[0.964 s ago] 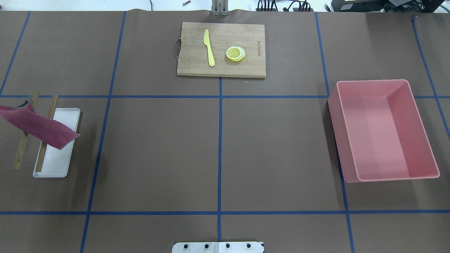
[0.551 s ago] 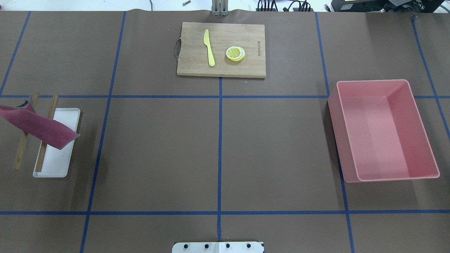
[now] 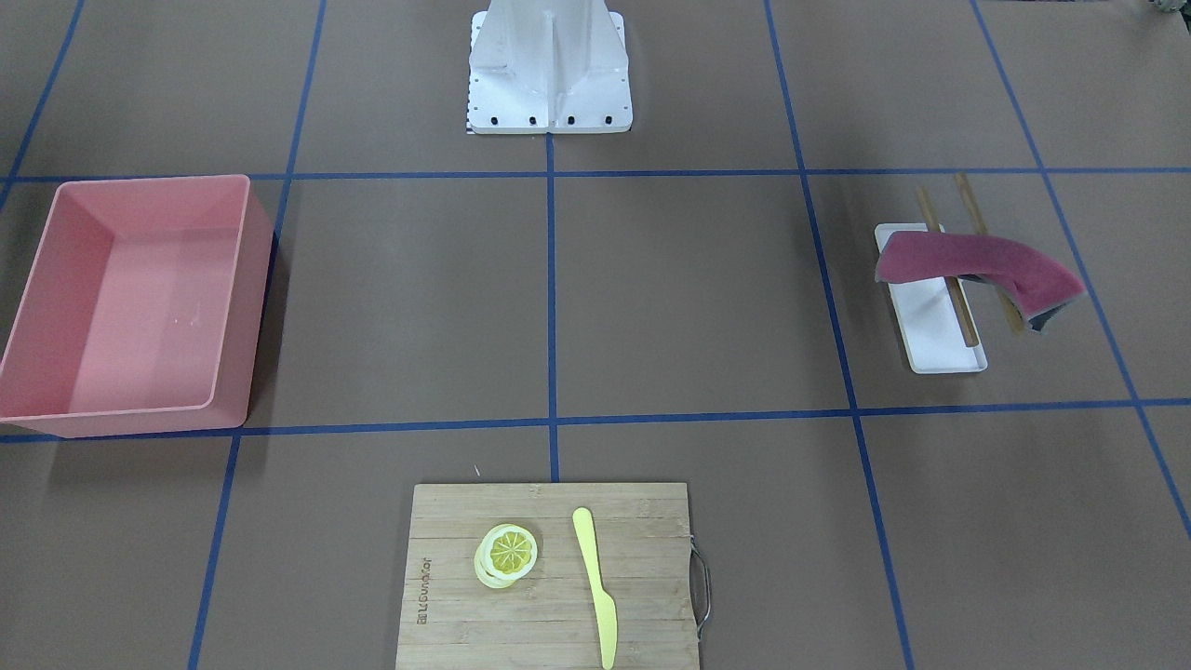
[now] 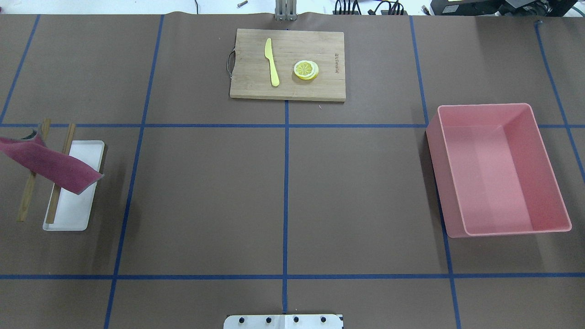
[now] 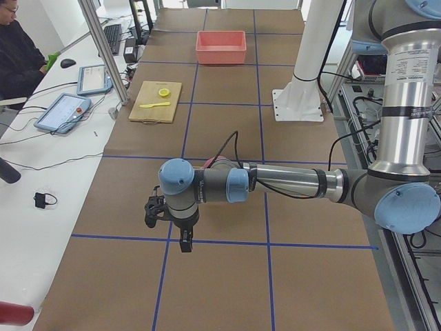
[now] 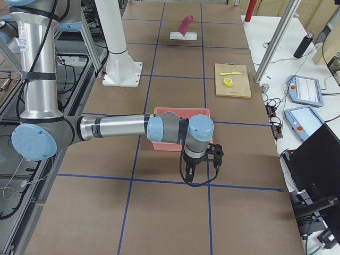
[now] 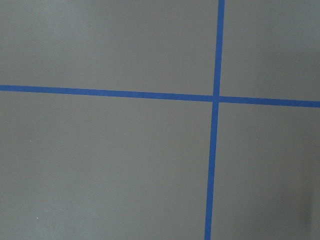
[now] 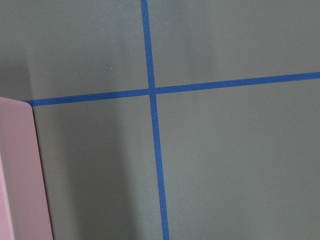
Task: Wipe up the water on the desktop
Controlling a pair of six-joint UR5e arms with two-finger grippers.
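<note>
The desktop (image 4: 205, 196) is a matte brown sheet crossed by blue tape lines; both wrist views show only bare desktop (image 7: 100, 160) and tape, save for the edge of the pink bin in the right one. Water does not show in any view. A crimson cloth (image 4: 50, 167) hangs over two wooden sticks (image 4: 58, 183) above a white tray (image 4: 73, 214) at the table's left end. My left gripper (image 5: 183, 240) points down over a tape line in the exterior left view, the right gripper (image 6: 191, 174) likewise beside the pink bin in the exterior right view. I cannot tell whether either is open or shut.
A bamboo cutting board (image 4: 320, 87) at the far middle carries a yellow knife (image 4: 272, 61) and lemon slices (image 4: 306, 70). A pink bin (image 4: 498, 169) stands at the right. The robot's base plate (image 3: 549, 116) sits at the near edge. A person (image 5: 17, 58) sits beyond the table's far side.
</note>
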